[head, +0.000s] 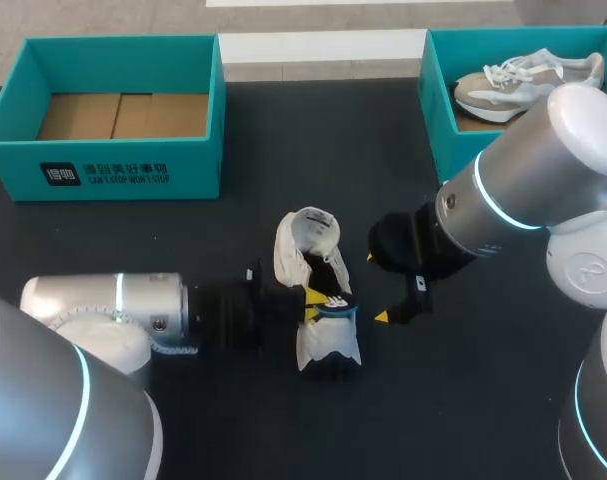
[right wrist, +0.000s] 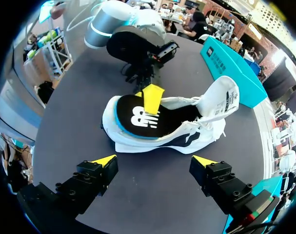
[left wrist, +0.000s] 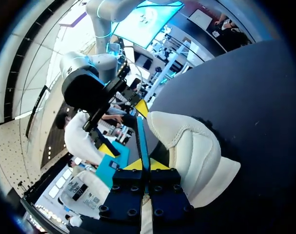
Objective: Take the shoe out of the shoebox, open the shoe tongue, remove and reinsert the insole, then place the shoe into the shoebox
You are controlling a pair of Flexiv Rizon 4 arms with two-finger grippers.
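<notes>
Left: lies level over the black table (head: 463, 400), jaws pinched on thin blue-edged insole (right wrist: 135, 117) of cream padded shoe (head: 305, 245), upright mid-table. Right: angles down beside it, jaws wide apart, holding nothing

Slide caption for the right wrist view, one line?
Open right gripper faces the white shoe while the left gripper pinches its black insole.
</notes>
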